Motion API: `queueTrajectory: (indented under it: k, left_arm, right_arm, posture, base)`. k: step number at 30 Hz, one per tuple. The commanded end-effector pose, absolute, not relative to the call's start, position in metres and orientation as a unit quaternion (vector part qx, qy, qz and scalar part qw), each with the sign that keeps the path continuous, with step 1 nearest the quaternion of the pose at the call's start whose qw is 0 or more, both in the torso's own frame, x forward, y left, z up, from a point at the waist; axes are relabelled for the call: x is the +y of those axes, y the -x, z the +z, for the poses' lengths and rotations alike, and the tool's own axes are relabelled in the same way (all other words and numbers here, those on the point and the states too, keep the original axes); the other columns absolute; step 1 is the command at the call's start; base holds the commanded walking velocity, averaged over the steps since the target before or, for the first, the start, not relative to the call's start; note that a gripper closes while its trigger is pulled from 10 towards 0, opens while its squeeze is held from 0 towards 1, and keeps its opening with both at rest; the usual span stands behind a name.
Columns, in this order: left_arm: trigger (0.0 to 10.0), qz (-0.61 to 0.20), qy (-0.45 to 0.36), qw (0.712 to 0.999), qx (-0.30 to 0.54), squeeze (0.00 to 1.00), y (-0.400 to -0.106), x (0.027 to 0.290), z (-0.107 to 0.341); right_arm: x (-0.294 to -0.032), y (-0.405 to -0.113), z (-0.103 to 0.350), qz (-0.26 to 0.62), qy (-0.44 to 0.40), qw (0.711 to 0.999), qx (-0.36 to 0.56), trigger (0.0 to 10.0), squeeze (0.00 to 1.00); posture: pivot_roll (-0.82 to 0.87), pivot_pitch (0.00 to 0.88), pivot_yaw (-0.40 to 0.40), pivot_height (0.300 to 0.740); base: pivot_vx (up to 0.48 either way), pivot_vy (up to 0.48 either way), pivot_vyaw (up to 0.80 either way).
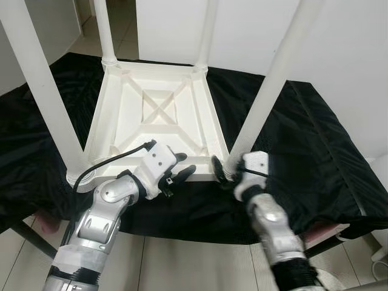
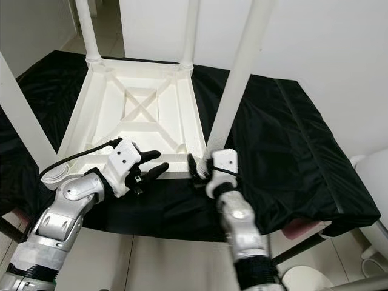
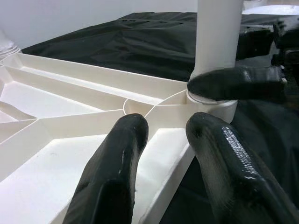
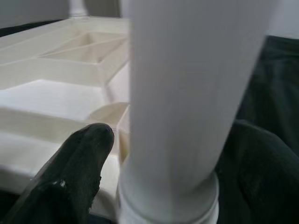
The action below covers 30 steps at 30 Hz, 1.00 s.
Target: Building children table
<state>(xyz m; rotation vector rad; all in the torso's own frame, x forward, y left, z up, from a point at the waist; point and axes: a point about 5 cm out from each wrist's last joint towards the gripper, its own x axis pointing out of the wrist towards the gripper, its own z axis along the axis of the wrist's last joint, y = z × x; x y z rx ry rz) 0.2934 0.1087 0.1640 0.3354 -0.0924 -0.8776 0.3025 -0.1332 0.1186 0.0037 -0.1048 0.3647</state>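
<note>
A white children's table (image 1: 124,115) lies upside down on a black cloth, its four legs pointing up. My left gripper (image 1: 185,163) is open just above the table's front rim, close to the near right corner; its fingers (image 3: 117,163) hold nothing. My right gripper (image 1: 229,170) straddles the base of the near right leg (image 1: 267,91). One finger (image 4: 84,158) sits beside the leg with a small gap, and the other is partly hidden behind the leg. The right arm is blurred.
The black cloth (image 1: 303,151) covers a low surface whose front edge runs just under my arms. Tiled floor lies below. A white wall (image 1: 339,48) stands behind and to the right. The near left leg (image 1: 45,85) rises close to my left arm.
</note>
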Motion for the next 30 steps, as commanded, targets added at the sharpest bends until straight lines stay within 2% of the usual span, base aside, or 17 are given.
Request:
queueTrajectory:
  k: [1,6,16,17,20,21,30]
  left_arm:
    - [10.0,-0.385,-0.162,0.907,-0.051,0.00,-0.295,0.110,0.164]
    - [10.0,-0.392,-0.162,0.904,-0.051,0.00,-0.296,0.109,0.165]
    - [10.0,-0.403,-0.166,0.898,-0.057,0.00,-0.296,0.104,0.166]
    - [10.0,-0.407,-0.164,0.897,-0.055,0.00,-0.295,0.103,0.165]
    - [10.0,-0.410,-0.162,0.896,-0.054,0.00,-0.294,0.102,0.165]
    - [10.0,-0.415,-0.158,0.894,-0.051,0.00,-0.293,0.100,0.164]
    - [10.0,-0.435,-0.160,0.885,-0.047,0.00,-0.285,0.097,0.161]
  right_arm:
    - [-0.139,-0.303,0.117,0.204,0.002,0.978,-0.050,10.0,0.00]
    - [-0.152,-0.311,0.122,0.246,0.036,0.967,-0.053,10.0,0.00]
    - [-0.147,-0.330,0.130,0.323,0.066,0.943,-0.038,10.0,0.00]
    - [-0.146,-0.333,0.130,0.331,0.070,0.940,-0.035,6.9,0.00]
    - [-0.146,-0.335,0.130,0.337,0.072,0.938,-0.033,6.9,0.00]
    - [-0.147,-0.336,0.129,0.340,0.073,0.937,-0.031,0.0,0.00]
    - [-0.156,-0.337,0.123,0.347,0.067,0.935,-0.017,0.0,0.00]
  posture:
    - [0.09,0.051,-0.096,0.740]
    - [0.09,0.045,-0.093,0.740]
    - [0.09,0.040,-0.091,0.740]
    - [0.09,0.040,-0.093,0.740]
    - [0.09,0.040,-0.093,0.740]
    - [0.09,0.040,-0.095,0.740]
    - [0.10,0.040,-0.102,0.740]
  base:
    - [0.000,0.000,0.00]
    - [0.000,0.000,0.00]
    - [0.000,0.000,0.00]
    - [0.000,0.000,0.00]
    - [0.000,0.000,0.00]
    - [0.000,0.000,0.00]
    - [0.000,0.000,0.00]
